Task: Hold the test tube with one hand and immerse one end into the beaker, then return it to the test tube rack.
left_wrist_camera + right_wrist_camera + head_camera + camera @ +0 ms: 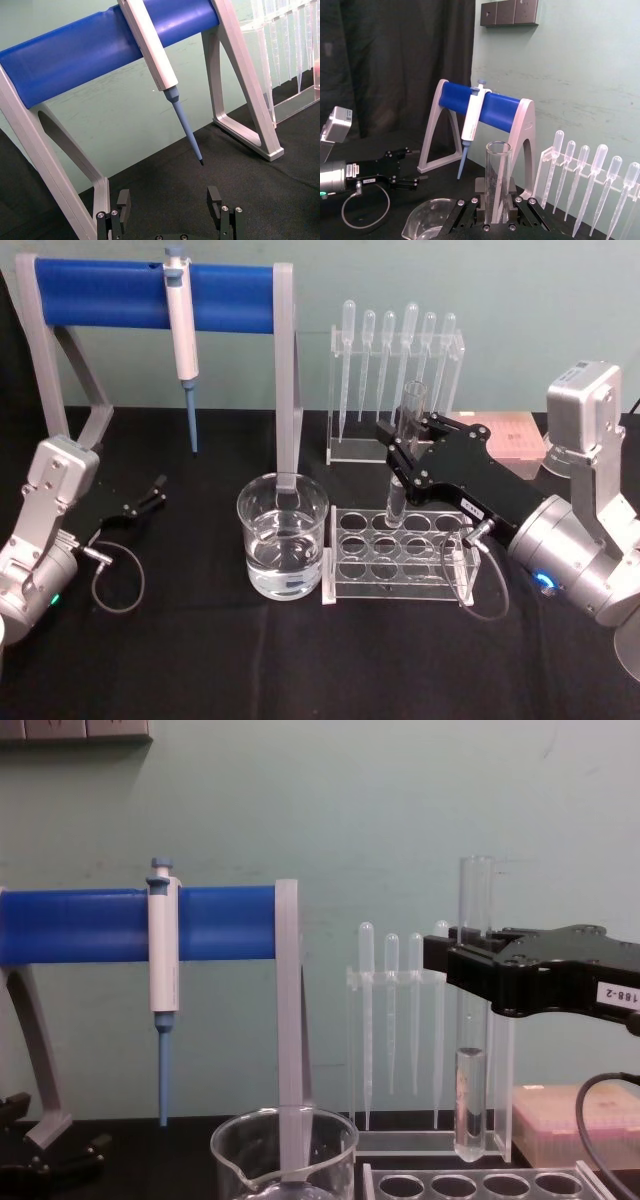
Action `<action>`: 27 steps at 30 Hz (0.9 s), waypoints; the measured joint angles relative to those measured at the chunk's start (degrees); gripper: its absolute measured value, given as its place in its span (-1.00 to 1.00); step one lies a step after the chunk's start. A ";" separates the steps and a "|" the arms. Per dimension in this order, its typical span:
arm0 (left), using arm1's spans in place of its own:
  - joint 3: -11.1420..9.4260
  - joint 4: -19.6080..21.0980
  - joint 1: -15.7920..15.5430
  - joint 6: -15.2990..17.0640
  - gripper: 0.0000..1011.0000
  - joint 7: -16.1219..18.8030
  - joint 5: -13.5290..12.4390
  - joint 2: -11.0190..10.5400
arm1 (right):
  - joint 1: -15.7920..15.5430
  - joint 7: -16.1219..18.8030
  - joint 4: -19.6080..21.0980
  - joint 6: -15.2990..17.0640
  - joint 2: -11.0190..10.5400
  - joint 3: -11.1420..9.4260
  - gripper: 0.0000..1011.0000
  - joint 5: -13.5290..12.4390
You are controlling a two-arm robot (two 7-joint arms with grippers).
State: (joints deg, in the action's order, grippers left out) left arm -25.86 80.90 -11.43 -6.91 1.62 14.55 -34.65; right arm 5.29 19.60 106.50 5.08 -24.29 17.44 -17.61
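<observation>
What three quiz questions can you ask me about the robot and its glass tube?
1. Which gripper holds the test tube? A) left B) right
2. True or false: the test tube's bottom end is dipped in the beaker.
3. Fill in: the left gripper has its fingers ____.

Key
1. B: the right gripper clamps it upright.
2. False: the tube is over the test tube rack, apart from the beaker.
3. open: it holds nothing.
</observation>
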 joint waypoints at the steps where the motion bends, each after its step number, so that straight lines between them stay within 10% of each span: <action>1: 0.00 0.00 0.00 0.00 0.98 0.00 0.00 0.00 | 0.00 0.00 0.00 0.00 0.00 0.00 -0.55 0.01; 27: 0.00 0.00 0.00 0.00 0.98 0.00 0.00 0.00 | 0.00 -0.04 -0.07 -0.02 0.04 0.10 -0.55 0.12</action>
State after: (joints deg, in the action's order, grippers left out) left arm -25.86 80.90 -11.43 -6.91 1.62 14.55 -34.65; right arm 5.30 19.57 106.43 5.06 -24.25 17.54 -17.48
